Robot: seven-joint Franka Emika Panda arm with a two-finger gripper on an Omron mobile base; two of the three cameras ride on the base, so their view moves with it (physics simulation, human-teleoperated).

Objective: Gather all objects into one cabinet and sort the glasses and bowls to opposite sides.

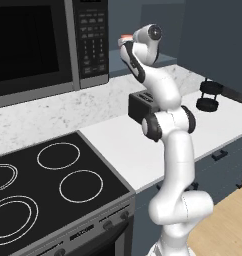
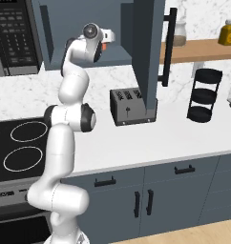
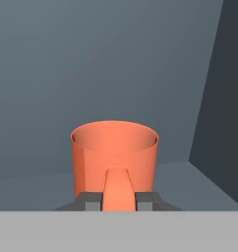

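Observation:
An orange-red mug (image 3: 114, 150) with a handle (image 3: 118, 189) stands upright on the shelf (image 3: 190, 179) inside the dark slate-blue cabinet (image 2: 84, 28). My gripper (image 3: 119, 201) reaches into the cabinet and is shut on the mug's handle, one fingertip on each side of it. In the base views the hand (image 1: 127, 44) (image 2: 106, 39) is raised at shelf height, with a sliver of the mug (image 1: 125, 37) (image 2: 104, 46) showing past it. The cabinet door (image 2: 148, 52) with its black bar handle (image 2: 168, 45) stands open to the right of the arm.
A dark toaster (image 2: 129, 107) (image 1: 141, 105) sits on the white counter (image 2: 151, 138) below the cabinet. A black tiered rack (image 2: 203, 95) (image 1: 209, 97) stands to the right, and jars (image 2: 229, 32) rest on a wooden shelf. The microwave (image 1: 43, 45) and stove (image 1: 48, 185) are to the left.

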